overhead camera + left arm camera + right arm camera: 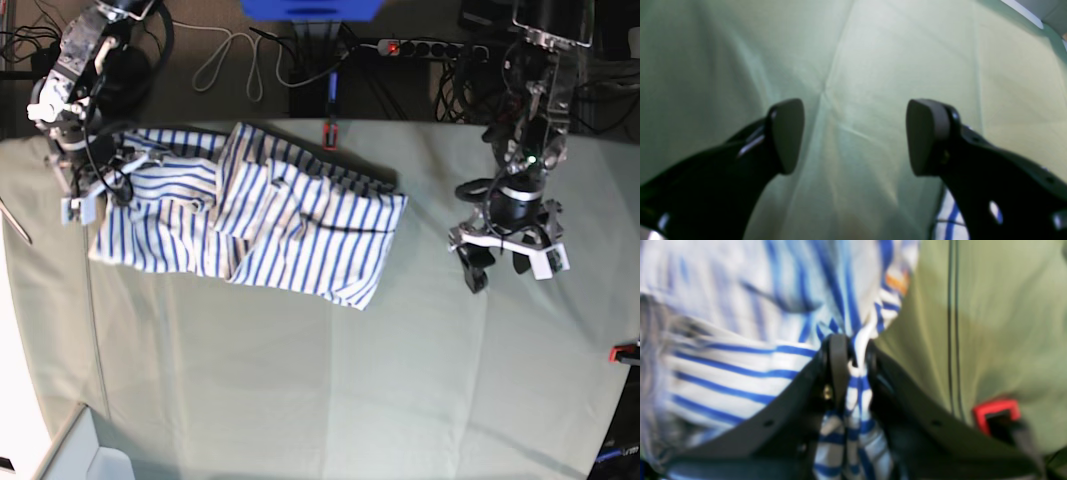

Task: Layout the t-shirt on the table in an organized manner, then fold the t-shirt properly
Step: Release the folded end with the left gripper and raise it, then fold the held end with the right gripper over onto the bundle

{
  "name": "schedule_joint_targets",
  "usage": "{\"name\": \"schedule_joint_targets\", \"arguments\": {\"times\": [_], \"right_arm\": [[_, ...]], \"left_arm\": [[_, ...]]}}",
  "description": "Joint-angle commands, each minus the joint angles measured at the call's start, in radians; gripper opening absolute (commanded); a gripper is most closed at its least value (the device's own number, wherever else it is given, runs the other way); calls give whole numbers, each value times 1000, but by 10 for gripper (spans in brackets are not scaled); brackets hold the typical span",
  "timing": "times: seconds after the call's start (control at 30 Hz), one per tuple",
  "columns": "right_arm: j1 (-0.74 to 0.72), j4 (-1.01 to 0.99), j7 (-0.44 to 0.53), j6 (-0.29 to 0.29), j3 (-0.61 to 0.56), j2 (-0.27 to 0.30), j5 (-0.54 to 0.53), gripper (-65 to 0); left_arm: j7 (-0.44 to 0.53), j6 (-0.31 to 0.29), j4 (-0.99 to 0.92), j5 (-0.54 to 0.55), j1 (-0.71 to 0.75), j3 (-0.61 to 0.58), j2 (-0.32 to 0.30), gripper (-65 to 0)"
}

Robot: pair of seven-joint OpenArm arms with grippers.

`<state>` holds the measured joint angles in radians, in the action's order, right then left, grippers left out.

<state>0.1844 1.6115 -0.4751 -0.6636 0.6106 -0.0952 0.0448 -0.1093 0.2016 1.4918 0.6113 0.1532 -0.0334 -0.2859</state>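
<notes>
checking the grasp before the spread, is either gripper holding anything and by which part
The right gripper pinches a bunched fold at the t-shirt's edge; exactly which part cannot be told. The left gripper is open over bare table.

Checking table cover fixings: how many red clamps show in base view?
2: one red clamp at the table's far edge behind the t-shirt, another red clamp at the picture's right edge. Others may be hidden.
</notes>
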Motion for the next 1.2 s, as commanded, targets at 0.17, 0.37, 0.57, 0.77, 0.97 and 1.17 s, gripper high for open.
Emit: {"name": "schedule_joint_targets", "arguments": {"times": [0.17,0.37,0.57,0.77,0.97,1.17], "right_arm": [[13,229,-67,-35,-50,-62,-23,-650],[62,364,-109,-35,-295,-62,-21,-650],[50,370,-110,6,-512,-62,-20,-650],[-49,278,-110,97,-694,-62,-20,-650],[-135,100,-101,160,-826,-62,-21,-650],[-178,14,-98,166,-895,-62,-23,-650]], "left_arm": [[24,-8,14,-6,-14,5,-9,-187],[24,-8,13,-8,-10,54,-9,-187],[24,-8,19,-8,23,149,-9,-187],[24,-8,23,-8,79,232,-9,-187],[24,-8,23,-8,141,284,-9,-187],[24,-8,23,-8,173,323,-9,-187]]}}
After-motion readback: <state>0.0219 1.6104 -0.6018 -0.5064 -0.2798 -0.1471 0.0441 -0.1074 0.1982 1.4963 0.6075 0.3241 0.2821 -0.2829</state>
